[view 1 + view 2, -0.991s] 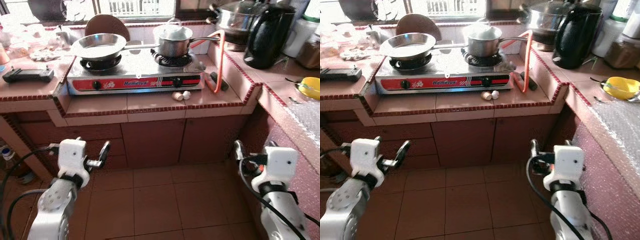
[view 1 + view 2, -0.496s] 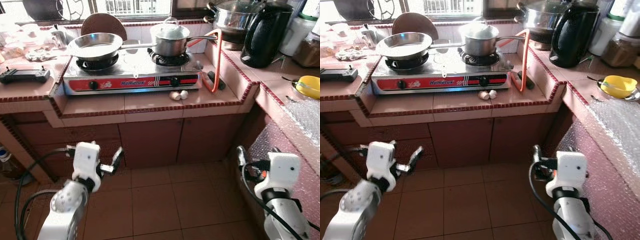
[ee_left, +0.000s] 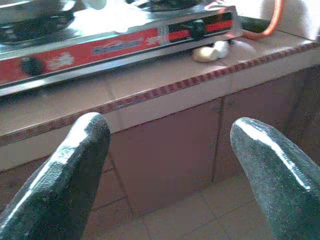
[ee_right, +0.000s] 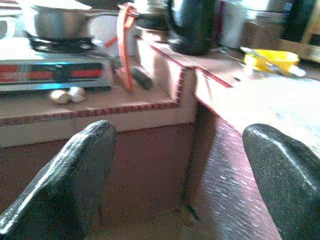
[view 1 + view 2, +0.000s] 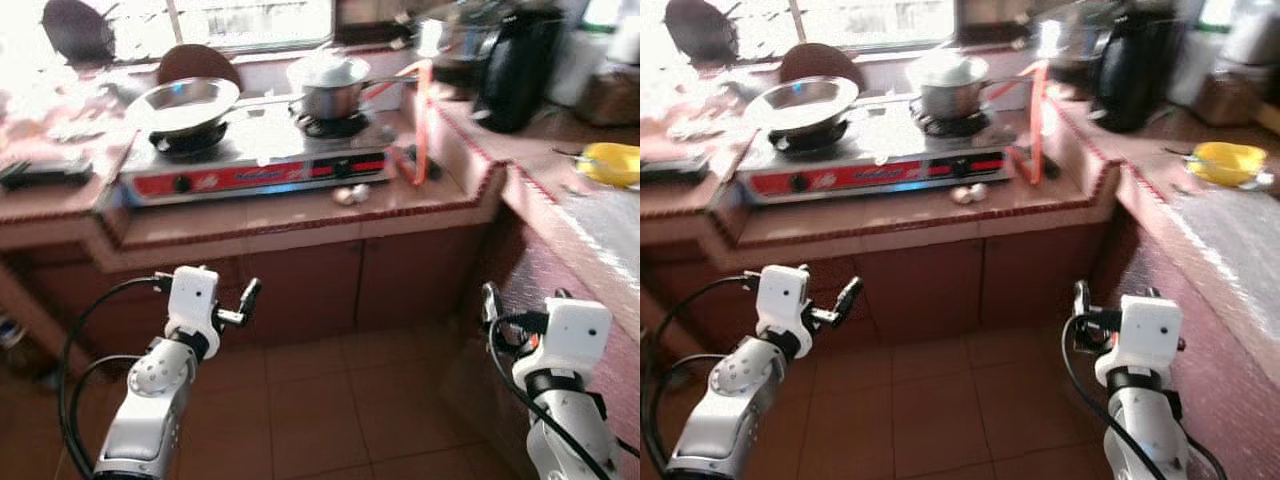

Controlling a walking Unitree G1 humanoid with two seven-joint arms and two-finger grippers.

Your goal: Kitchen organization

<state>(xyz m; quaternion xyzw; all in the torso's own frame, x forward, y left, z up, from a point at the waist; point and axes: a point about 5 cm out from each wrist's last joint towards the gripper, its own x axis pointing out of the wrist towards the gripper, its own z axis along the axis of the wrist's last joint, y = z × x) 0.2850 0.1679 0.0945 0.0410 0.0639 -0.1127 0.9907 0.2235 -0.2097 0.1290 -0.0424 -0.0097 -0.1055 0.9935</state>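
Two grippers hang in front of the cupboard doors, at about the height of the counter top, and both are holding nothing. The left gripper [image 3: 165, 165] has its fingers wide apart, and the right gripper [image 4: 175, 170] has its fingers wide apart too, likely so they are ready to grab. Up on the counter sits the stove [image 5: 250, 165], with a frying pan [image 5: 185, 102] on one burner and a lidded pot [image 5: 328, 84] on the other, where pans sit to cook. Two small garlic bulbs [image 5: 350, 195] lie loose just in front of the stove and look like something to tidy
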